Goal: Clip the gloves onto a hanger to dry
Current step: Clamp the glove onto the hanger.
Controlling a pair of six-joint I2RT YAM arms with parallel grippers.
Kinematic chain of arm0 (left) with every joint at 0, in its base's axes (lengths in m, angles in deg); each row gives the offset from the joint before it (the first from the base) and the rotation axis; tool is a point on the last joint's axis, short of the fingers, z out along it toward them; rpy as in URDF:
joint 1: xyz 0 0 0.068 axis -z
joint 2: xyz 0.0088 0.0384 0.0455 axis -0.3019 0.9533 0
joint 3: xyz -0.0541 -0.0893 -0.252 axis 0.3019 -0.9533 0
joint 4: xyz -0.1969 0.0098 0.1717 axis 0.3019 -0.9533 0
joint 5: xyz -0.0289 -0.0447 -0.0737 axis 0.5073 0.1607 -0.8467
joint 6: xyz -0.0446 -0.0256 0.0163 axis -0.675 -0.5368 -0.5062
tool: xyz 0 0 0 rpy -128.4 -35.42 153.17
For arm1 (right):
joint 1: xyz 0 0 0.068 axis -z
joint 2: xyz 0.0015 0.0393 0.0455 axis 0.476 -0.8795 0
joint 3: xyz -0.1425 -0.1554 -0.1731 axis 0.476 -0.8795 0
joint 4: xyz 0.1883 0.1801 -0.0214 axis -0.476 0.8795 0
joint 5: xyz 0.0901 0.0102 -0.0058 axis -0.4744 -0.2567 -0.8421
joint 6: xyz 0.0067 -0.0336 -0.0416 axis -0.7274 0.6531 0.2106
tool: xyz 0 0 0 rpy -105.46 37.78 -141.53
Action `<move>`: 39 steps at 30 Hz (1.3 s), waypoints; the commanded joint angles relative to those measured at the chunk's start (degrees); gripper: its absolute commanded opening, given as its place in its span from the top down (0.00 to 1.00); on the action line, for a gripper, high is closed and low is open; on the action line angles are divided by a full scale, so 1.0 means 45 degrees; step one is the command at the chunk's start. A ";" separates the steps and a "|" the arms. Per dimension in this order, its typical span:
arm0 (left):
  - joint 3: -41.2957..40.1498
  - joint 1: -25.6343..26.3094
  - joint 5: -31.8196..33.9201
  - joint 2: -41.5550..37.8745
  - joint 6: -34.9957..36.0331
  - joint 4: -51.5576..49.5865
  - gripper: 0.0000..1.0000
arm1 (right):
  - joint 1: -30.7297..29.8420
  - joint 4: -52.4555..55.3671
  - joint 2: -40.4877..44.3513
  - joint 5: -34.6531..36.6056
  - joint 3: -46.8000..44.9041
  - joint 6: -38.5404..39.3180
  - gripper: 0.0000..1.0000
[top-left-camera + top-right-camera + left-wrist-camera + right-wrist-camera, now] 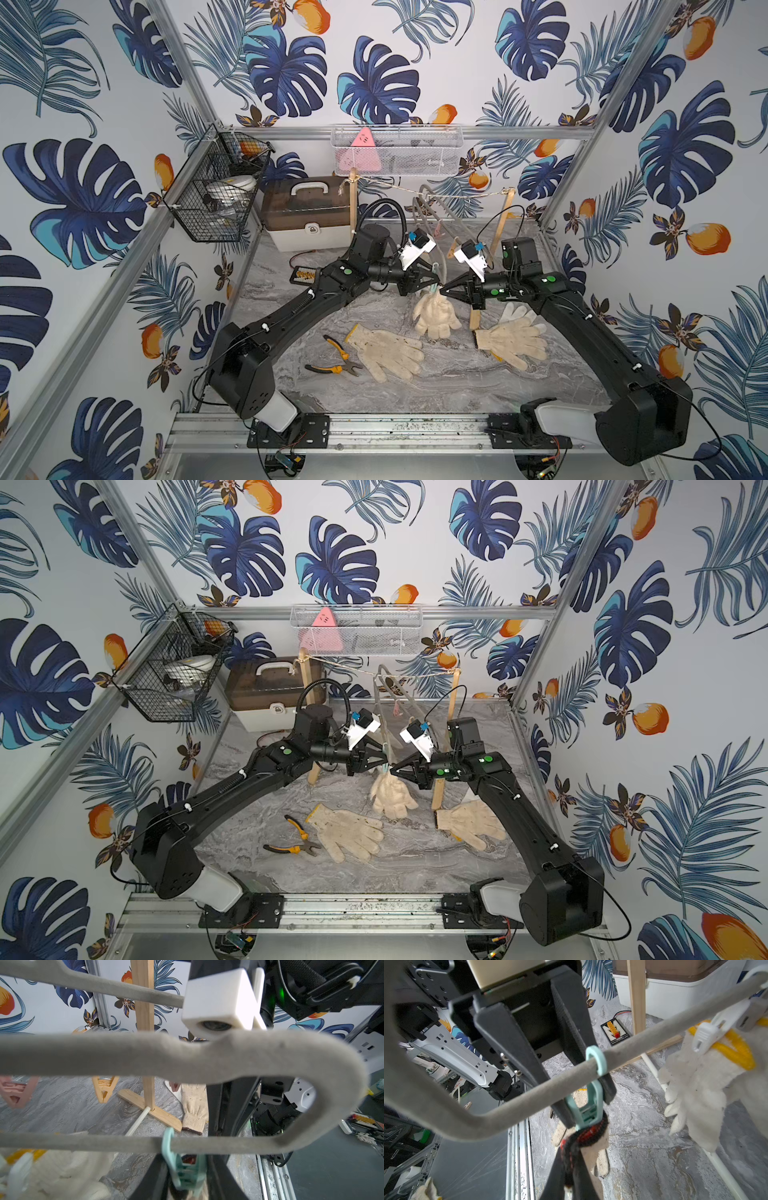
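Grey marble table (457, 382), left claw (583, 1093) spread around mint clip (588, 1111), right claw (571, 1172) pinching red-edged glove (591, 1147), grey hanger (654, 1036) above.

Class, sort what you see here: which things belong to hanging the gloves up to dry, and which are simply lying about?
Belongs to the job:
- grey hanger
- teal clip
- hanging gloves
- gloves on the table

Lying about:
- pliers
- storage box
- black wire basket
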 commanded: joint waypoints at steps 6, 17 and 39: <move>-0.0086 -0.0228 0.0225 -0.0373 0.0098 -0.0284 0.45 | -0.0017 0.0413 -0.0050 0.0034 0.0109 0.0304 0.93; -0.0183 -0.0273 0.1163 -0.1381 -0.0036 -0.2328 0.30 | -0.0017 0.0237 0.0080 0.1339 0.0013 0.0276 0.65; 0.3318 0.2813 0.9533 -0.1154 -0.5441 -0.5520 0.29 | -0.0032 -0.0775 0.1142 0.2760 -0.1006 -0.0443 0.40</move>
